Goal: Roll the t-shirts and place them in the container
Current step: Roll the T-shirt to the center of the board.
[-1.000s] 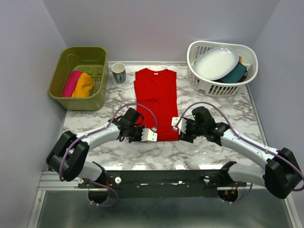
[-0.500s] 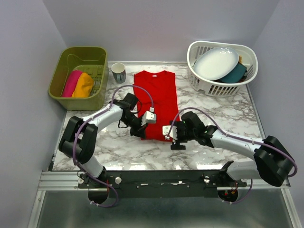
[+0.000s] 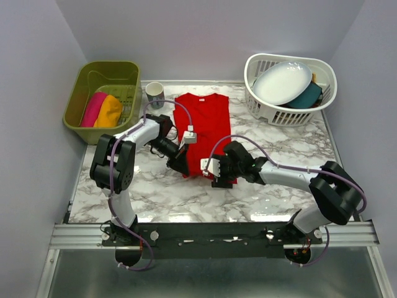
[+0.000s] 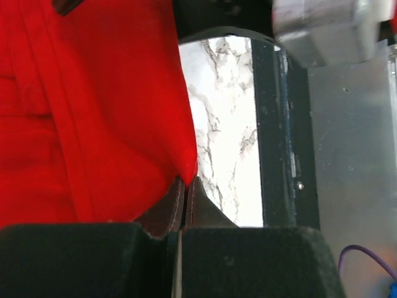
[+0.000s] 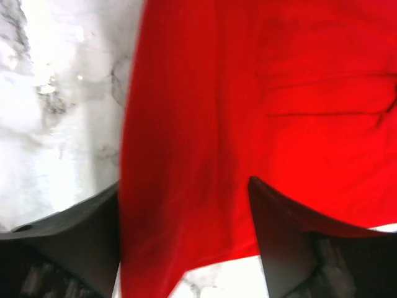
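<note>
A red t-shirt (image 3: 203, 124) lies flat and lengthwise on the marble table (image 3: 279, 149), collar at the far end. My left gripper (image 3: 183, 167) is at its near left corner. In the left wrist view the left gripper (image 4: 186, 181) is shut, with the edge of the red cloth (image 4: 93, 105) pinched at its tips. My right gripper (image 3: 222, 179) is over the near hem, close beside the left one. In the right wrist view the right gripper (image 5: 186, 242) is open, its fingers (image 5: 282, 242) straddling a fold of the red t-shirt (image 5: 205, 124). Rolled pink (image 3: 93, 108) and orange (image 3: 110, 111) t-shirts lie in the green bin (image 3: 105, 69).
A cup (image 3: 154, 95) stands between the green bin and the shirt's collar. At the back right a white basket (image 3: 263, 107) holds a white plate (image 3: 283, 82) and a teal dish (image 3: 307, 96). The table's near edge and metal rail (image 3: 217, 233) lie on the near side of the grippers.
The right gripper has moved inward and the left has lifted; they now sit close together at the shirt's near hem. The right gripper's jaws have opened wider over the cloth. The left stays shut.
</note>
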Controlling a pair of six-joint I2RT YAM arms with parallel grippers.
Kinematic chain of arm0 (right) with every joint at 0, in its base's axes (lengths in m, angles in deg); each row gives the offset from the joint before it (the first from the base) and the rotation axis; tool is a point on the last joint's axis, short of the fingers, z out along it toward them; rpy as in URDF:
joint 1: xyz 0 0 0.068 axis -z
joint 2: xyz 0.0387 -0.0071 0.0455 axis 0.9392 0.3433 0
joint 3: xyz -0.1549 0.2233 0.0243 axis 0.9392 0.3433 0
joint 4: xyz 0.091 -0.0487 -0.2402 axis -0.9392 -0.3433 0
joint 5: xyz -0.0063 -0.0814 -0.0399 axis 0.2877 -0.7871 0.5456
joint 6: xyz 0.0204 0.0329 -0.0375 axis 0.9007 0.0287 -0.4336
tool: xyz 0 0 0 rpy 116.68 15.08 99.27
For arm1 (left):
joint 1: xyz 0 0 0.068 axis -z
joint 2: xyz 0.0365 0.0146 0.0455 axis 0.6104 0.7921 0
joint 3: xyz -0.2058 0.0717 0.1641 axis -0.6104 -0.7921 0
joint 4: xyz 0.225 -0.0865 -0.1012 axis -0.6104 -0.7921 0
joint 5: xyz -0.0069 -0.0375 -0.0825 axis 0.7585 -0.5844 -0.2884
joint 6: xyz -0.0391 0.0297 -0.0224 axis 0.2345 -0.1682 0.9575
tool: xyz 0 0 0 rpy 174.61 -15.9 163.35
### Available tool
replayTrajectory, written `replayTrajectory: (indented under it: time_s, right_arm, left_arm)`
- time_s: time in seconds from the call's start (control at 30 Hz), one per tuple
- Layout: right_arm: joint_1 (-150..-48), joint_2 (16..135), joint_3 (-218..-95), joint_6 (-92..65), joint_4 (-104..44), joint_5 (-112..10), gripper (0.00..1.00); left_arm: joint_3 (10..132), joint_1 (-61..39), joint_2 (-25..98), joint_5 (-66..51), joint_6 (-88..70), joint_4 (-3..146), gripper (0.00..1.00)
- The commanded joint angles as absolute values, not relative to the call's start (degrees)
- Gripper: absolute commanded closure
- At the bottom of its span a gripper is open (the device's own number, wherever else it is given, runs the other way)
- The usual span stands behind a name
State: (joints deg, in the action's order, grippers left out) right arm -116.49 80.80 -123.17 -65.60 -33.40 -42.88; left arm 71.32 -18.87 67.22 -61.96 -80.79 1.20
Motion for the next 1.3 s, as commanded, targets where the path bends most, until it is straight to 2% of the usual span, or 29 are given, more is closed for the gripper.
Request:
replayTrajectory:
  time_s: [0.0,0.07,0.1,0.2,0.27,0.33,0.37,0.47,0.5,0.67,0.83,0.97,1.27]
  right_arm:
    - [-117.0,83.2,-126.1,-64.9,-32.7,-46.2,0.43]
    - [-117.0,83.7,-126.7,-65.3,-33.8,-45.7,0.61]
    - [-116.9,83.8,-126.7,-65.3,-34.0,-45.7,0.75]
    - [-117.0,84.0,-127.0,-65.7,-34.8,-45.7,0.92]
    - [-117.0,83.5,-126.9,-65.9,-36.0,-45.8,0.94]
    - [-116.9,83.0,-126.2,-65.7,-37.1,-45.8,0.94]
    - [-116.9,82.7,-126.1,-65.7,-37.6,-45.6,0.94]
    - [-116.9,81.4,-125.3,-64.5,-38.3,-45.0,0.93]
    - [-116.9,81.0,-125.1,-64.3,-38.3,-44.8,0.93]
    - [-116.8,79.9,-123.3,-65.5,-38.9,-44.6,0.92]
    - [-116.8,78.7,-122.2,-65.7,-39.9,-44.7,0.92]
    - [-116.9,77.9,-121.8,-64.5,-39.6,-44.6,0.92]
    - [-116.8,78.7,-122.8,-63.9,-39.8,-44.0,0.91]
  left_arm:
    - [72.2,-20.4,67.6,-66.4,-85.7,-5.5,0.97]
    - [71.2,-20.7,65.7,-65.8,-84.0,-3.2,0.88]
    - [69.6,-20.9,64.6,-65.4,-82.7,-1.4,0.83]
    - [62.4,-20.8,56.9,-59.6,-69.7,13.9,0.67]
    - [58.0,-20.4,48.9,-52.9,-61.7,26.6,0.59]
    - [52.3,-18.5,42.5,-48.9,-60.1,32.0,0.54]
    - [50.5,-17.7,40.7,-45.9,-59.7,35.9,0.47]
    - [43.1,-12.5,33.6,-41.1,-58.7,43.8,0.43]
    - [40.8,-10.4,31.5,-35.1,-55.9,47.6,0.42]
    - [25.9,-0.6,20.6,-21.2,-54.1,66.8,0.27]
    - [23.0,2.2,23.5,-15.9,-51.8,72.2,0.24]
    - [21.8,5.1,24.9,-11.5,-51.0,76.8,0.26]
    - [21.1,6.0,22.4,-15.2,-54.1,73.8,0.27]
